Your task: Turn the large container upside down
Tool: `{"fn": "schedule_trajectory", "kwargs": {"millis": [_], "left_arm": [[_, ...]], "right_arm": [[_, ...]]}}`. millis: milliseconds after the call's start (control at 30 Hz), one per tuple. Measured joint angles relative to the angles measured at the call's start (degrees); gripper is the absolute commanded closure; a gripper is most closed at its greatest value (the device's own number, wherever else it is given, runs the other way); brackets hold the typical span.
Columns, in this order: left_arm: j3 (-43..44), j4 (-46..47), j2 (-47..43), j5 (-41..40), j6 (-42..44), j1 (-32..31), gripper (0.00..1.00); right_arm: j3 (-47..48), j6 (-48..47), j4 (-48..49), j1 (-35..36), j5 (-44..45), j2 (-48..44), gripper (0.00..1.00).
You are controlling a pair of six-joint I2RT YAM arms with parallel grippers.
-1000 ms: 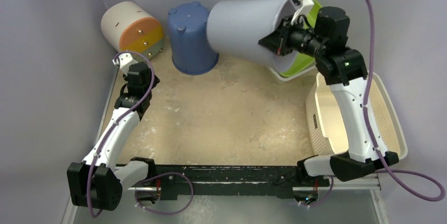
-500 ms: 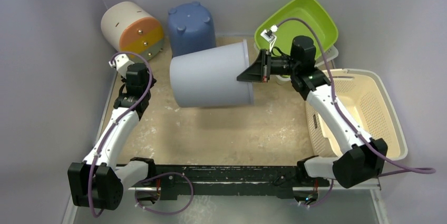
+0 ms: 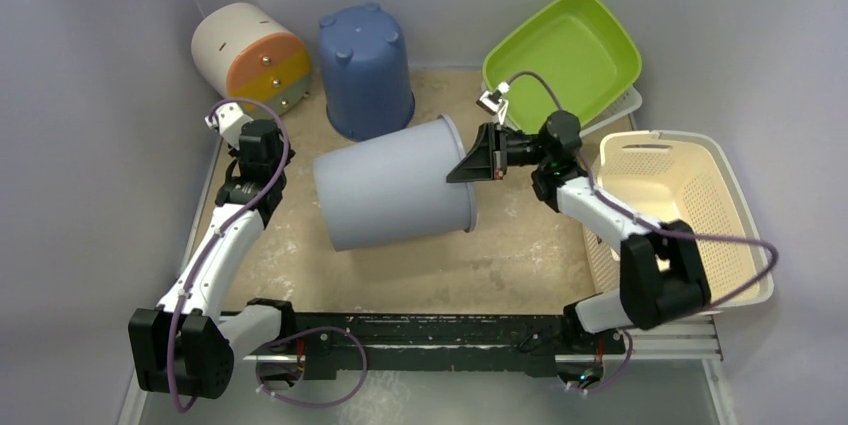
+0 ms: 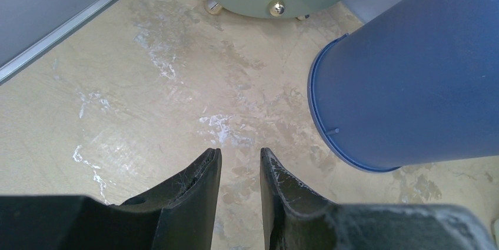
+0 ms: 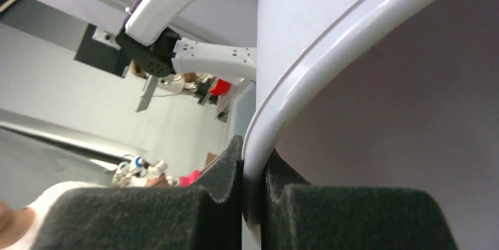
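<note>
At the far left of the tabletop [image 3: 500, 255], a white drum with an orange and green end [image 3: 250, 57] lies on its side against the back corner. Just in front of it is the left gripper [image 4: 240, 155], well above bare tabletop. Its jaws stand narrow, with a slim gap between them and nothing held. The left wrist view shows the drum's bolted end ahead and the blue bucket [image 3: 366, 70] off to the right.

That bucket stands upside down near the back wall, its rim flat on the surface.

The large container [image 3: 390, 185] is a pale grey tub held on its side above the middle of the tabletop, just in front of the blue bucket. Whether the two touch cannot be told. Its closed base faces left and towards the near edge, and its open mouth faces right.

The right gripper [image 5: 252, 162] has its jaws clamped on the container's rim at the mouth. One finger is outside the wall and one inside, and the rim's rolled lip is pinched between the foam pads [image 5: 223, 170].

Further right, a green tub [image 3: 563, 55] leans tilted at the back, resting on a white basket [image 3: 625, 103]. A cream basket [image 3: 735, 235] sits along the right edge beside the right arm's base.
</note>
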Motion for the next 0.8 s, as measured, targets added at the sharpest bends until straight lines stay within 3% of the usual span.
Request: {"fn": "schedule_trajectory", "kwargs": {"millis": [167, 300, 500, 800], "left_arm": [[0.00, 0.00, 0.02, -0.33, 0.26, 0.00, 0.70], [0.02, 0.00, 0.07, -0.57, 0.63, 0.00, 0.70], [0.42, -0.09, 0.09, -1.38, 1.18, 0.24, 0.70], [2.32, -0.55, 0.42, -2.23, 2.58, 0.76, 0.70]], "right_arm": [[-3.91, 20.11, 25.81, 2.38, -1.38, 11.89, 1.00], [-2.75, 34.58, 36.54, 6.16, -1.22, 22.69, 1.00], [1.09, 40.92, 43.63, 8.35, -0.96, 26.82, 1.00], [3.72, 44.48, 45.38, 8.22, 2.32, 30.73, 0.97]]}}
